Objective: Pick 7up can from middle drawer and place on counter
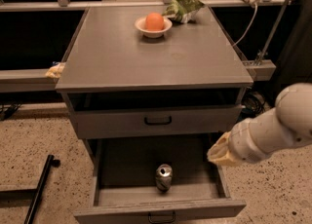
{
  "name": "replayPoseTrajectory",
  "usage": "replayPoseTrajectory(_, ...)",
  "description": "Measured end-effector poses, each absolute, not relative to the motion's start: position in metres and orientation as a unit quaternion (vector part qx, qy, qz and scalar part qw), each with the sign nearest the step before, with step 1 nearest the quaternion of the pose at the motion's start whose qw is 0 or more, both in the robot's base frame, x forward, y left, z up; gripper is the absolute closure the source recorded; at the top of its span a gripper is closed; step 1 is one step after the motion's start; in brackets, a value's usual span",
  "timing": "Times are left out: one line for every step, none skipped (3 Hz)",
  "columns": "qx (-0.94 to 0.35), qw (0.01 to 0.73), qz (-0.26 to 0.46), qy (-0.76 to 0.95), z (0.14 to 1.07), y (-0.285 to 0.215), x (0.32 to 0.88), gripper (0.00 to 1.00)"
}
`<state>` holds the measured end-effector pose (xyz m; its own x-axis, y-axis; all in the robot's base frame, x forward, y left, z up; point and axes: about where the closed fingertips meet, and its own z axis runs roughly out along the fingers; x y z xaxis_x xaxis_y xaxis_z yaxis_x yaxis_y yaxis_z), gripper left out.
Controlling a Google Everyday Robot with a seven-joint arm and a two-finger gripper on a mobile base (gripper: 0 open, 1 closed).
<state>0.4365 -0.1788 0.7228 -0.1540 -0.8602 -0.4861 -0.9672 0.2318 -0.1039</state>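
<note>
The 7up can (164,177) stands in the middle drawer (161,212), near the front wall and roughly midway across. Its silver top faces up, so it looks upright to me. The drawer is pulled well out, which is why I can see the can at all and why there is open room above it to come down from the top.

My gripper (219,154) hangs at the end of the pale arm, over the drawer's right side wall, to the right of the can and clear of it. It has no hold on the can. I cannot tell how far it is open, because from here the tip is only a tan shape pointing left toward the drawer. I judge that I am in the approach, with the grasp not yet begun, and I would next bring the tip over the can's top.

The shallower drawer (157,120) above is shut, which is handy since its front does not overhang my path down.

The counter (161,62) above that has a broad bare stretch toward its front. At its back sit a white bowl (144,27) holding an orange (154,21) and a crumpled green bag (183,9) just beside it (both far enough back that I would set the can down in front of them)
</note>
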Motion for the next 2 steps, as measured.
replayPoseTrajectory(-0.603,0.287,0.169,0.724,0.654,-0.149,0.458,1.00)
replayPoseTrajectory(-0.599,0.284,0.198,0.722,0.616,-0.144,0.457,1.00)
